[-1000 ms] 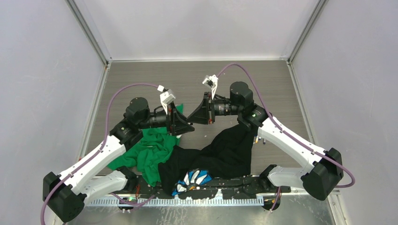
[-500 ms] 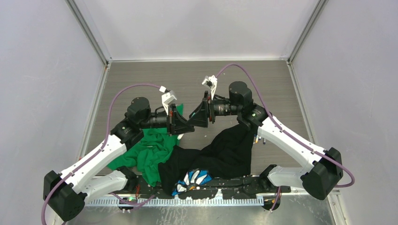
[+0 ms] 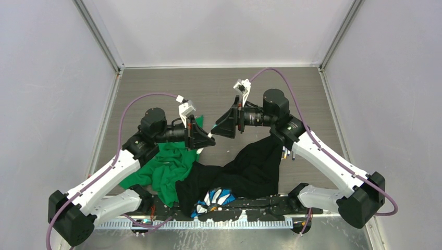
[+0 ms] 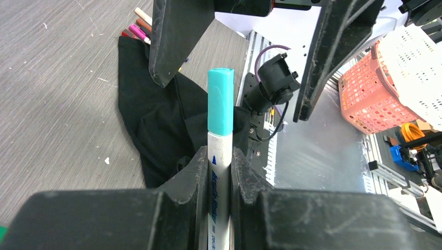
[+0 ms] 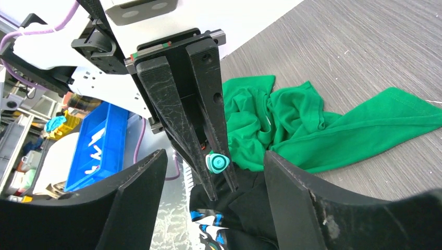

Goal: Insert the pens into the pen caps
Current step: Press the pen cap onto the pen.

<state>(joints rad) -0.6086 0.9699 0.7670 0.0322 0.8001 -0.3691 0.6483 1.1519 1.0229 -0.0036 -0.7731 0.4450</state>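
left end effector (image 4: 219, 156) is clenched on the white barrel of a pen (image 4: 219, 179). the pen sticks straight out between the jaws, up in the air over the middle of the table (image 4: 52, 78).

teal cap (image 4: 221, 101) sits on the pen's end, square-ish with a flat top. printed text runs down the barrel.

right end effector (image 3: 221, 127) faces it nose to nose, just apart, jaws wide and holding nothing.

so i'd say this pen is capped, though i can't tell if the cap is pushed fully home. next move probably calls for closing the right end effector on the capped end.

loose pens (image 4: 138, 26) lie by the black cloth (image 4: 151, 120), toward the table's right edge. green cloth (image 5: 312, 130) is toward the left edge.
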